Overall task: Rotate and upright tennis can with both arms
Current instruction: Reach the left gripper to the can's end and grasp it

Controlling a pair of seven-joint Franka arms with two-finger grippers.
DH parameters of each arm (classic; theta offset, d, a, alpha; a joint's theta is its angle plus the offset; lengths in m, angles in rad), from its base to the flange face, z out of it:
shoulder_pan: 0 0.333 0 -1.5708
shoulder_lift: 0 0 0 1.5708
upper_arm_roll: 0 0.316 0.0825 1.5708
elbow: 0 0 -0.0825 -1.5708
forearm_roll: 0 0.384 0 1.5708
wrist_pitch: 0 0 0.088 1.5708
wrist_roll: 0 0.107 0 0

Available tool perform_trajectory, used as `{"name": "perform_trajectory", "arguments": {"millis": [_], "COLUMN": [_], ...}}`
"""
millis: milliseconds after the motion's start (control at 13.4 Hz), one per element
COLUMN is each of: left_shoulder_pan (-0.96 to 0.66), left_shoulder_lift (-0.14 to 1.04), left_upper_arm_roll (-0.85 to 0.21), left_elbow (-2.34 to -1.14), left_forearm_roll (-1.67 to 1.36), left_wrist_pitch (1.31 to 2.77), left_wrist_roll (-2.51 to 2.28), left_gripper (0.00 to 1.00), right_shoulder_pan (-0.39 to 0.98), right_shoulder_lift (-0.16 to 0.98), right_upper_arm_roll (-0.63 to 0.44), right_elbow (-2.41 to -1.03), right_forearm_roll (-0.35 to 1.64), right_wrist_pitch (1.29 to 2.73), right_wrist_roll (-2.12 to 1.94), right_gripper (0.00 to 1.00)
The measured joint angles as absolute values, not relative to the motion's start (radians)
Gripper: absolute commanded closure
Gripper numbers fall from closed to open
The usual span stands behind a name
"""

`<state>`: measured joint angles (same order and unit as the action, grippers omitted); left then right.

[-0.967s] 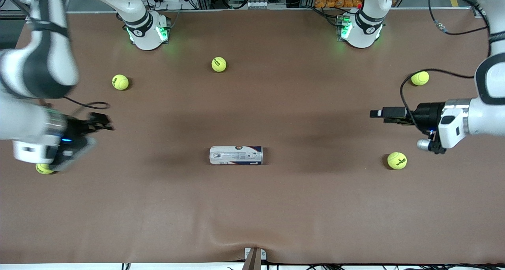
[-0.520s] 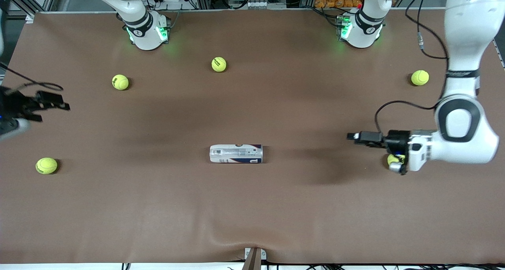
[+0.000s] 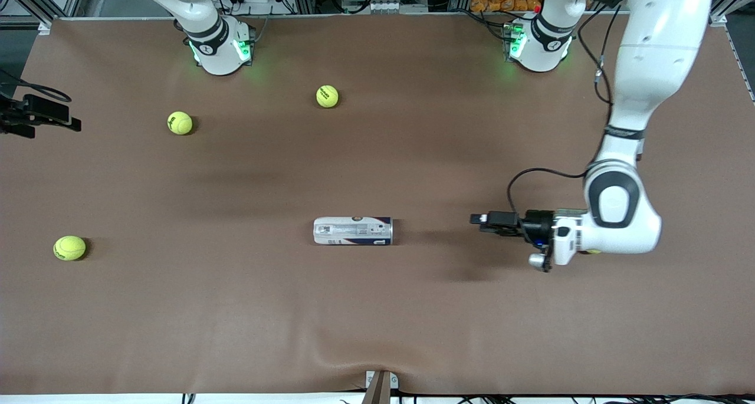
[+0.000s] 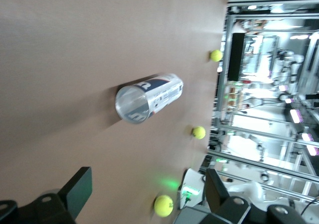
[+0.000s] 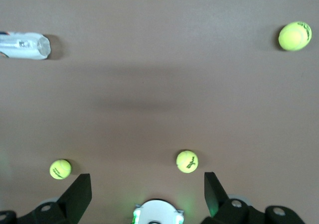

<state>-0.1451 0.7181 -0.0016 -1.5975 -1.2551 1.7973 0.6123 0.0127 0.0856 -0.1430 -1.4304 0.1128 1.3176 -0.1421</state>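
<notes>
Tennis can (image 3: 353, 231), a slim clear-plastic cylinder, lies sideways on smooth brown table (image 3: 413, 321).

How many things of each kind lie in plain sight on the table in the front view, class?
Tennis balls: 3
Tennis can: 1
Total: 4
A yellow sliver under the left arm may be another ball; it is not counted.

1 tennis can (image 3: 353, 231), 3 balls fully visible, 2 arms w/ grippers.
</notes>
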Motion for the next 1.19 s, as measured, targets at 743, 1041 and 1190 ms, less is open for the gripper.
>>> {"name": "perform_trajectory", "arguments": {"millis": [743, 1041, 1190], "left_shoulder_pan": [-0.335, -0.394, -0.421], "left_shoulder_lift": [0.856, 0.882, 0.910], "left_upper_arm_roll": [-0.007, -0.006, -0.006], "left_elbow": [-1.564, -1.537, -1.512], "left_forearm_roll": [-1.561, -1.614, -1.662], "left_wrist_pitch": [1.943, 2.021, 2.036], "left_wrist_roll": [0.632, 0.632, 0.632], "left_gripper": [0.00, 0.00, 0.00], "right_shoulder_pan": [-0.045, -0.045, -0.049], "right_shoulder_lift": [0.009, 0.000, 0.000], "right_upper_arm_roll": [-0.031, -0.005, -0.006], "right_elbow": [-1.431, -1.429, -1.429], "right_forearm_roll": [0.014, -0.008, 0.008], "right_wrist_pitch": [1.311, 1.356, 1.379], "right_wrist_roll": [-0.016, -0.003, -0.003], "right_gripper": [0.00, 0.00, 0.00]}}
